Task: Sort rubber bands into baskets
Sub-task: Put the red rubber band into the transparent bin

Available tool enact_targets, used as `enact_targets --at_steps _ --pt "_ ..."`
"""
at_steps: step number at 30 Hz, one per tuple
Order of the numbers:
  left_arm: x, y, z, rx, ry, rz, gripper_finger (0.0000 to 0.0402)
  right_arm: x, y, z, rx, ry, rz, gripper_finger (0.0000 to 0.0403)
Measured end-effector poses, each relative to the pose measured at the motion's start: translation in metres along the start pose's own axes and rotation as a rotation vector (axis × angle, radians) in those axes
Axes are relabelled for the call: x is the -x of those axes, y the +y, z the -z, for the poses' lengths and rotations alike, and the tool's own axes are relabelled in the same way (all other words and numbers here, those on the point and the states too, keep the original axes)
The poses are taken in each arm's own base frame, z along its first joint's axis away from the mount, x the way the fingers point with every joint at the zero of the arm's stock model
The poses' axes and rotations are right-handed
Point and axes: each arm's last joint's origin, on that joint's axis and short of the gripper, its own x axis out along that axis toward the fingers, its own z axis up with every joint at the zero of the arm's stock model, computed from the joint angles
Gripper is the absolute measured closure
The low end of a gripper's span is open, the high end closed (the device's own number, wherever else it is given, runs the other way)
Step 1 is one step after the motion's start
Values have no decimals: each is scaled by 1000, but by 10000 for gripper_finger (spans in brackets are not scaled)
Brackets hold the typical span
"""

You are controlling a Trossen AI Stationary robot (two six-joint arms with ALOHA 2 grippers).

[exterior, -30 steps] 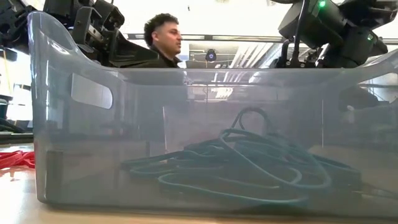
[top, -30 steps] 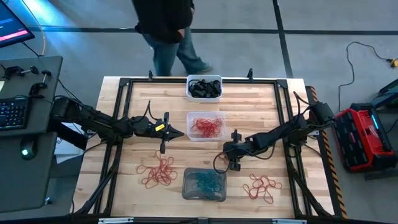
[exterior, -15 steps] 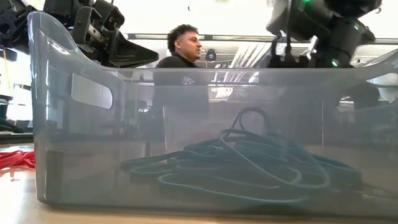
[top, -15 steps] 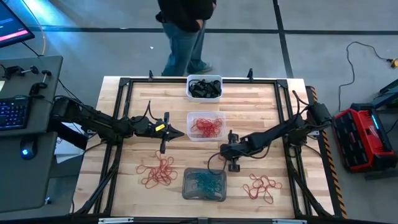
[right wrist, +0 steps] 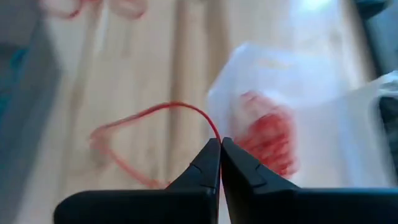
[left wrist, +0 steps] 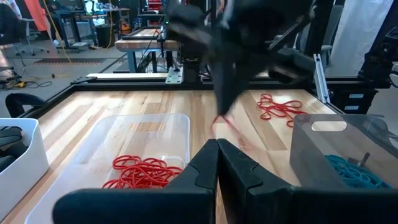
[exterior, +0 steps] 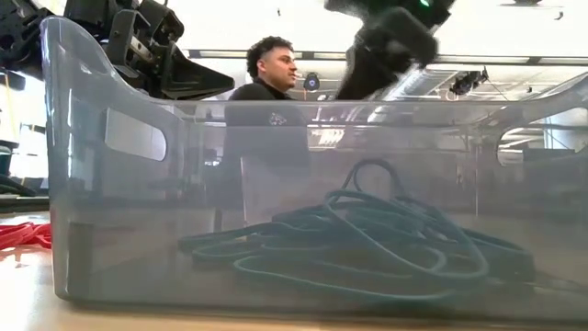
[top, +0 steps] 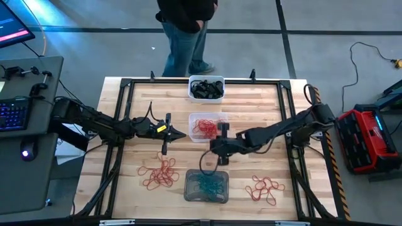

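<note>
"So what was that red band [right wrist: 163, 111] like?"

"Thin, floppy and very light, I'd guess. It hung in a loop from the tips of the right gripper [right wrist: 220, 144], which were pinched shut on it. A pinch anywhere on the loop works."

"Where was it?"

"Just beside the clear basket [right wrist: 323, 127] of red bands. The left gripper [left wrist: 217, 148] waited nearby, shut and empty."

grey floor [top: 94, 37], person [top: 185, 25], red toolbox [top: 367, 138]
</note>
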Motion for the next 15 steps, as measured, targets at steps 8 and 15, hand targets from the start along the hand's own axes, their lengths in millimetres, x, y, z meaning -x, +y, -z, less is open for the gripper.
enact_targets --at_steps 8,15 --pt "0 0 0 0 0 0 402 -6 -39 -14 -1 -35 183 403" --pt "0 0 0 -2 3 1 402 -24 -67 3 -35 21 239 403"
